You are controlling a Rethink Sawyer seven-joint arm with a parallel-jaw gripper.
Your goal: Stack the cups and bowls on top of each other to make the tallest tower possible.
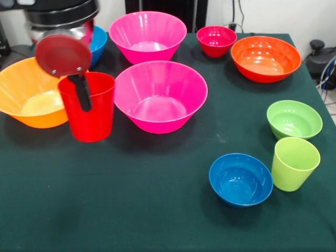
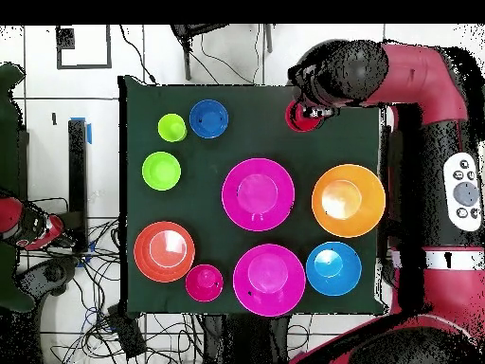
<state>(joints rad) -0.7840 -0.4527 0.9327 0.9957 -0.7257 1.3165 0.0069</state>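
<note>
A red cup [image 1: 97,118] is upright in the air over the table's left in the front view, and my gripper [image 1: 84,102] holds it by its near rim. The arm's head hides part of the red cup [image 2: 301,118] from above. Beside the cup are a yellow-orange bowl [image 1: 29,100] and a big pink bowl [image 1: 160,97]. A second pink bowl [image 1: 147,37], a mid-sized blue bowl [image 1: 98,39], a small red bowl [image 1: 216,40] and a wide red-orange bowl [image 1: 265,58] sit behind. At the right are a small green bowl [image 1: 294,119], a lime green cup [image 1: 295,163] and a small blue bowl [image 1: 240,178]. Nothing is stacked.
A dark green cloth [image 1: 131,210] covers the table. Cables and equipment [image 2: 43,246] lie on the floor beside the table in the overhead view.
</note>
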